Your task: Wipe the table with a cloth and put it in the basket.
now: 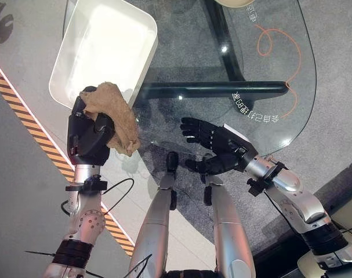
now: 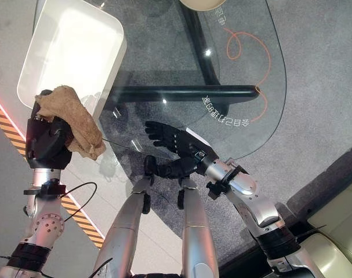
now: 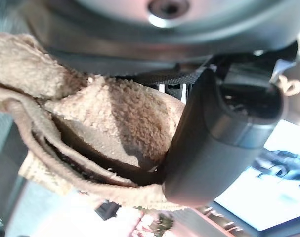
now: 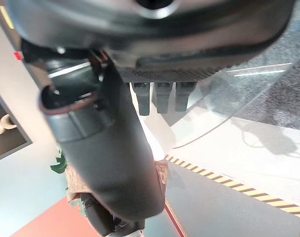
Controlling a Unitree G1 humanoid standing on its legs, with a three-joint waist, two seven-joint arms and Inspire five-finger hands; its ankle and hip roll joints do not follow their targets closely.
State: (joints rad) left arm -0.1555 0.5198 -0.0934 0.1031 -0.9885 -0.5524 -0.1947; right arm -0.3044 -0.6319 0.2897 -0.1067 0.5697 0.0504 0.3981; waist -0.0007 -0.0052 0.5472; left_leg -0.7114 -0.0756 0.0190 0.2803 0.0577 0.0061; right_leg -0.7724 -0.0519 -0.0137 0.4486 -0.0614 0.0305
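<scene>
The cloth (image 1: 113, 113) is gripped in the left hand (image 1: 89, 136), curled round it, at the near edge of the white basket (image 1: 100, 46), left of the glass table (image 1: 233, 69). The right hand (image 1: 213, 142) is held open, fingers straight, over the table's near edge, well apart from the basket.

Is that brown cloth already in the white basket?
Not yet. The cloth is bunched in the left hand, held up beside the near corner of the basket.
</scene>
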